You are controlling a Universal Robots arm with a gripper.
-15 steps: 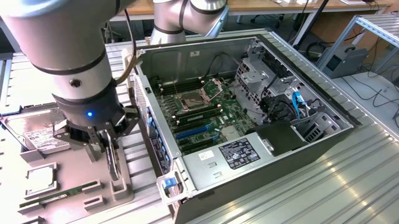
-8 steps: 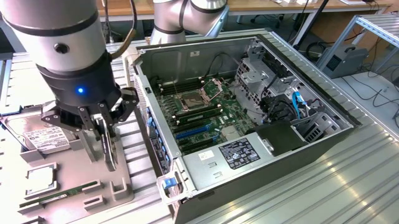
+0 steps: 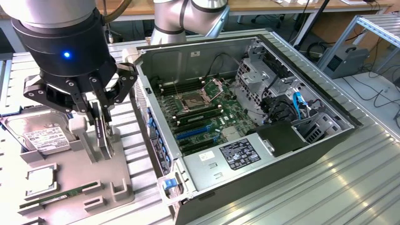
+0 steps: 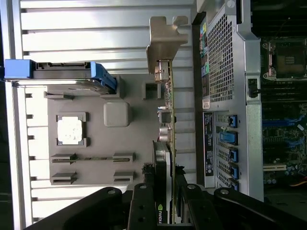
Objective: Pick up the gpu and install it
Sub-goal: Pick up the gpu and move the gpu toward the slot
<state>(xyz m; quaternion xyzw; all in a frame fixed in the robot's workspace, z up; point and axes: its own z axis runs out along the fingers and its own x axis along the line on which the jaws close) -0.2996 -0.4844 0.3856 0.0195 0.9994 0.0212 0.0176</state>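
Note:
The gpu (image 3: 100,136) hangs on edge above the grey parts fixture (image 3: 75,178), to the exterior view's left of the open computer case (image 3: 206,187). My gripper (image 3: 97,115) hangs straight over it, one finger on each side of the card's upper part. In the wrist view the gpu (image 4: 166,120) appears edge-on, its silver bracket (image 4: 165,40) at the far end. There my gripper (image 4: 163,203) is shut on the card's black-faced end, with the pads against both faces. The card's lower edge is clear of the fixture (image 4: 139,158).
A hard drive (image 3: 40,136) with a white label, a processor (image 3: 37,180) and a green memory stick (image 3: 53,199) sit in the fixture. The case lies open with its motherboard and blue expansion slots (image 3: 194,133) exposed. Ribbed metal table (image 3: 325,187) surrounds everything.

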